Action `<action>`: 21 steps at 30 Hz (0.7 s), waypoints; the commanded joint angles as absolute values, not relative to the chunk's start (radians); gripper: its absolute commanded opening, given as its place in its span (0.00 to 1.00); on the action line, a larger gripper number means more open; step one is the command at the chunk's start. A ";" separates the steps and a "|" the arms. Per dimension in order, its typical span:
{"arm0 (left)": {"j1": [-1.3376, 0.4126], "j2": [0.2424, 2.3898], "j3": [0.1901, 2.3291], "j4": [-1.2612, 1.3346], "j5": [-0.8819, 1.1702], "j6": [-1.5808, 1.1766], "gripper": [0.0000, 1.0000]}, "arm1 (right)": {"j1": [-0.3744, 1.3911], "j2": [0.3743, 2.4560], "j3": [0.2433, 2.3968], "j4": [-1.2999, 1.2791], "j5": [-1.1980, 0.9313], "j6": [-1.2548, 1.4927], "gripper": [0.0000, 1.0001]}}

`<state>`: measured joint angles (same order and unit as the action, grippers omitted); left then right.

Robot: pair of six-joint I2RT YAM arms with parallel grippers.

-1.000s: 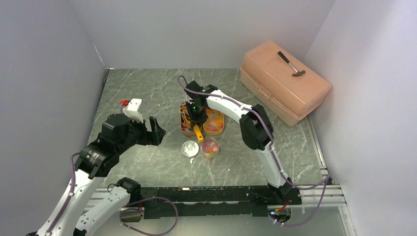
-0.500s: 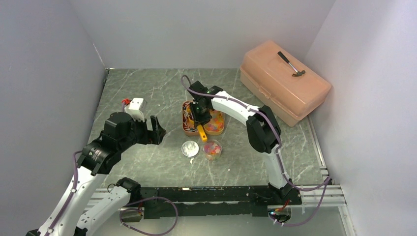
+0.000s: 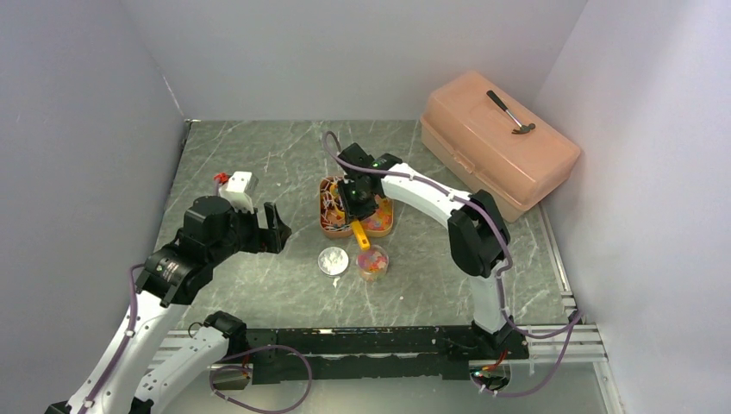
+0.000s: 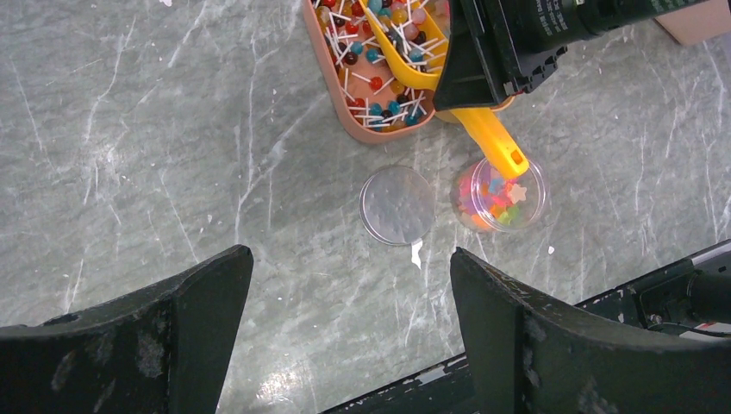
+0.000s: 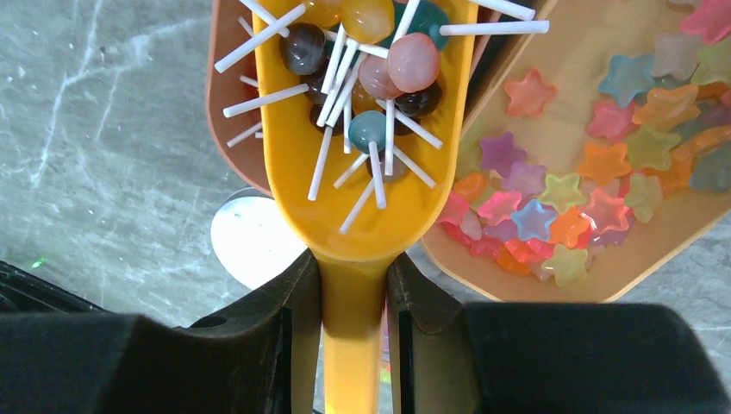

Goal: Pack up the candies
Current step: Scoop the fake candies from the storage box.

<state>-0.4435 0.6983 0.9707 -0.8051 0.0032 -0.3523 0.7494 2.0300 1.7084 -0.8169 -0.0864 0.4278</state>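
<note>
My right gripper [image 5: 353,276] is shut on the handle of the orange scoop [image 5: 362,172], which holds several small lollipops [image 5: 371,78] with white sticks. The scoop hangs over the left tray of lollipops [image 3: 328,207]. The tray beside it holds star-shaped gummies [image 5: 586,172]. A clear cup [image 4: 500,194] with star gummies stands just near of the trays, under the scoop's handle end. The round lid [image 4: 397,205] lies left of the cup. My left gripper [image 4: 349,259] is open and empty, above the table left of the lid.
A peach toolbox [image 3: 496,142] with a hammer [image 3: 510,112] on top stands at the back right. A small white and red thing at the left is part of my left arm. Grey walls close in both sides.
My right gripper has moved slightly right with the scoop, which now carries lollipops. The left arm has barely moved.
</note>
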 commanded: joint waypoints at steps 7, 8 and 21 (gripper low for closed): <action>-0.439 0.713 0.969 -0.776 0.005 -0.334 0.90 | 0.781 1.866 1.608 -0.722 -0.046 0.379 0.00; -0.439 0.714 0.968 -0.777 0.004 -0.333 0.90 | 0.784 1.844 1.595 -0.720 -0.043 0.373 0.00; -0.438 0.727 0.968 -0.782 0.002 -0.334 0.90 | 0.841 1.564 1.373 -0.754 -0.002 0.328 0.00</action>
<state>-0.4419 0.7189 0.9703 -0.8051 0.0029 -0.3523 0.8227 1.6566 1.4136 -0.7597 -0.0299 0.3500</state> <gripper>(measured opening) 0.904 0.319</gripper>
